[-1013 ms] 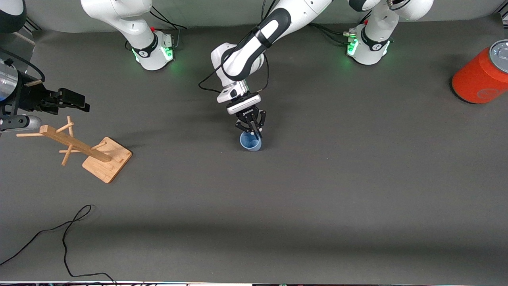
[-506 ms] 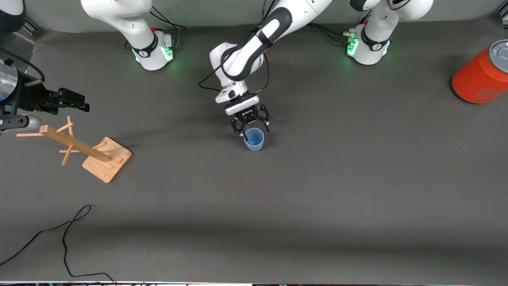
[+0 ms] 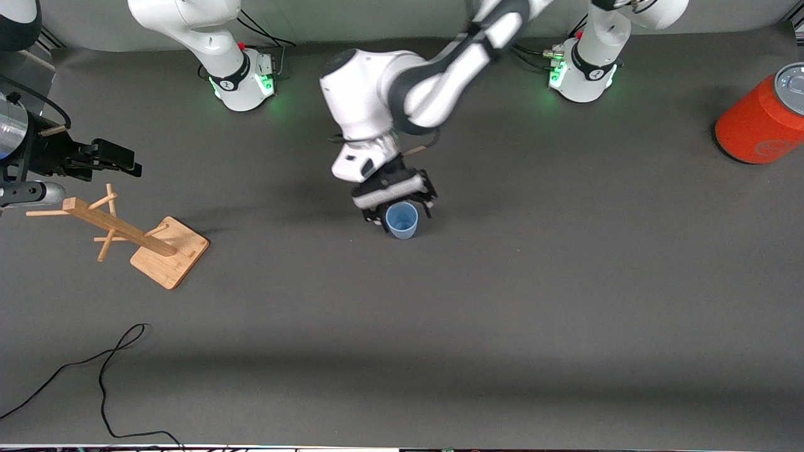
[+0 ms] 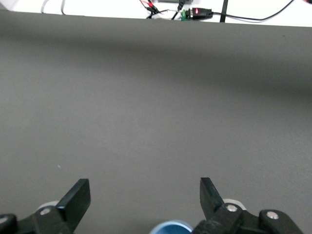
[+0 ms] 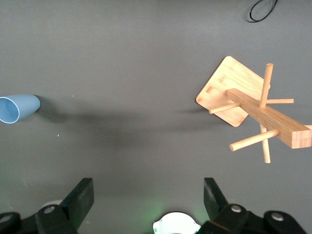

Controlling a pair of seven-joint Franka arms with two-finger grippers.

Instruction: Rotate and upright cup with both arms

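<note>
With the cup [image 3: 402,220] upright mid-bench, the wide-open, empty left gripper [image 3: 398,194] needed a straight lift clear; the right gripper [image 5: 146,202] waited open, empty.

The right gripper [image 5: 145,196] hangs high over the grey table [image 5: 136,73], its two black fingers [image 5: 84,195] spread wide with nothing between them; the cup [image 5: 18,107] stands apart on the table, toward the left arm's end, its open mouth in sight; the wooden rack [image 5: 253,113] stands toward the right arm's end, pegs jutting from its post; a loop of black cable [image 5: 263,9] lies near the table's edge.
</note>
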